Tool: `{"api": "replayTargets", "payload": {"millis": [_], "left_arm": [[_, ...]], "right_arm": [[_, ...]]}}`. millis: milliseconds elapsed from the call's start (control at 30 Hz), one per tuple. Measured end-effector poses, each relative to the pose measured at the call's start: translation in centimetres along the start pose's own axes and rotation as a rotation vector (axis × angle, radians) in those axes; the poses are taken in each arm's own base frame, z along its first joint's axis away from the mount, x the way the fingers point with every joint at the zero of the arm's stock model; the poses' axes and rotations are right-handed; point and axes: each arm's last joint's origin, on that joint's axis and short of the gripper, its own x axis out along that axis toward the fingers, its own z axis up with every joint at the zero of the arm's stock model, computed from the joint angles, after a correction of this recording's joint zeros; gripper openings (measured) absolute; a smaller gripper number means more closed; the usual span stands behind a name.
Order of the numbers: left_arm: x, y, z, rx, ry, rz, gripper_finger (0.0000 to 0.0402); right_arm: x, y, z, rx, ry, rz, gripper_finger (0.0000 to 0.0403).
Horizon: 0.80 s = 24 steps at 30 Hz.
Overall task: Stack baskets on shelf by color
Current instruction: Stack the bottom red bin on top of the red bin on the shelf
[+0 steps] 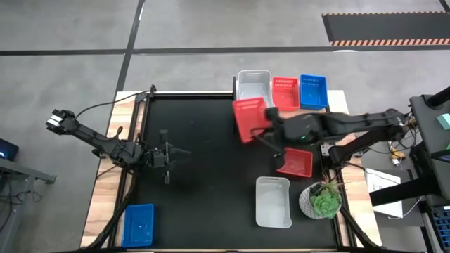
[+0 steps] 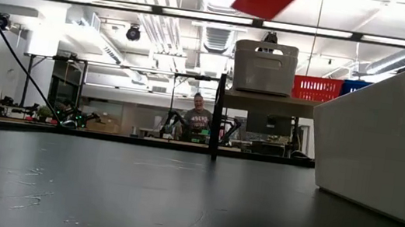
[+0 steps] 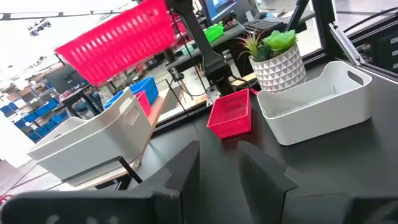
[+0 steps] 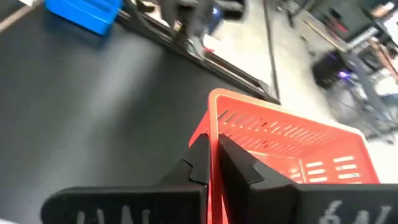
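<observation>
Black and wood-edged, the bench (image 1: pixel 204 140) carries a wooden shelf (image 1: pixel 336 102) at its far side, where a white basket (image 1: pixel 254 87), a red basket (image 1: pixel 284 93) and a blue basket (image 1: pixel 313 91) sit in a row. My right tool (image 4: pixel 213 163) is clenched on the rim of another red basket (image 1: pixel 247 118), a slotted plastic bin held tilted in the air just in front of the shelf. A third red basket (image 1: pixel 295 162) and a second white basket (image 1: pixel 273 202) rest near a potted plant (image 1: pixel 322 199). A second blue basket (image 1: pixel 138 225) lies at the near left corner. My left tool (image 3: pixel 217 171) hovers released over the bench's left half.
</observation>
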Motion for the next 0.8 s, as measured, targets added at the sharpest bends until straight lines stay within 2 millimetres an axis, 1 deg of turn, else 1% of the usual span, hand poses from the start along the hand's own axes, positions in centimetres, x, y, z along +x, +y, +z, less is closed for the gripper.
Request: {"api": "replayTargets", "payload": {"millis": [133,367,600,800], "left_arm": [[0.0,0.0,0.0,-0.002,-0.002,0.001,0.0093],[0.0,0.1,0.2,0.0,-0.02,0.009,0.0093],[0.0,0.1,0.2,0.005,-0.019,0.009,0.0093],[0.0,0.1,0.2,0.014,-0.019,0.009,0.0093]], "right_arm": [[-2.4,-1.4,-1.2,0.03,0.046,-0.059,0.0009],[-4.9,-3.5,-3.8,0.065,0.19,-0.137,0.0009],[-6.0,-5.7,-6.8,0.159,0.314,-0.183,0.0009],[-6.6,-7.4,-9.6,0.171,0.342,-0.157,0.0009]]}}
